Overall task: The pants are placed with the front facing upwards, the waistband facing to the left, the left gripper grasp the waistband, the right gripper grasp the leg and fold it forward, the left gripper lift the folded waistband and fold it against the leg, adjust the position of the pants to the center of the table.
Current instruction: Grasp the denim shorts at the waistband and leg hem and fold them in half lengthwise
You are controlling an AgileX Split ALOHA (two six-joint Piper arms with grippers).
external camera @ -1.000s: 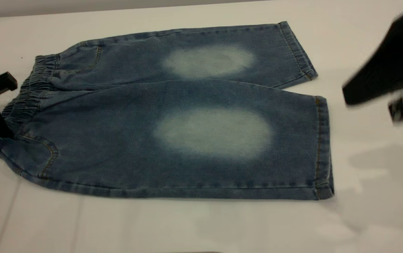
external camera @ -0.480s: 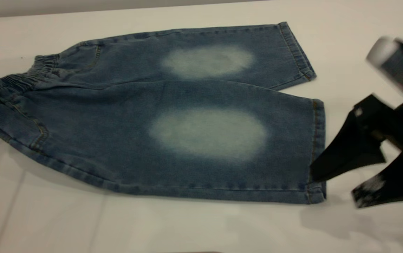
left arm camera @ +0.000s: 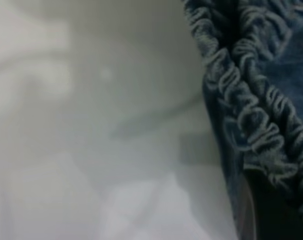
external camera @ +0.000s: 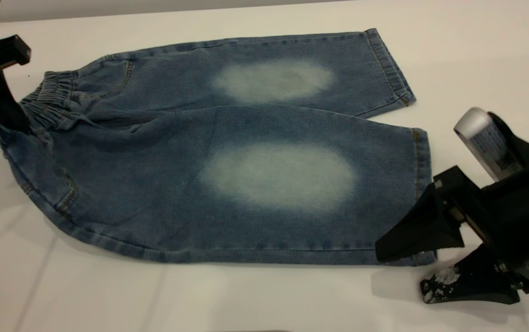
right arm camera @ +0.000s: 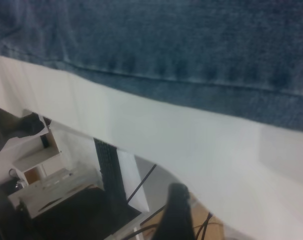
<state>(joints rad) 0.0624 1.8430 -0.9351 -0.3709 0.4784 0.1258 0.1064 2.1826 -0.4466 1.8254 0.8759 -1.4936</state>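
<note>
The pants [external camera: 246,152] lie flat and unfolded on the table [external camera: 264,299], front up. The left gripper [external camera: 3,117] is pinched on the waistband [external camera: 45,103], holding that corner slightly raised. The right gripper [external camera: 405,272] is spread, its upper finger on the near leg hem [external camera: 423,184] and its lower finger just beside it; neither fold nor centering has begun.

Gathered elastic waistband [left arm camera: 251,115] of blue denim pants [left arm camera: 291,55] runs diagonally along one side, ruffled edge raised. Pale tabletop [left arm camera: 91,125] fills rest, with soft shadows. Black gripper finger at waistband at corner.
</note>
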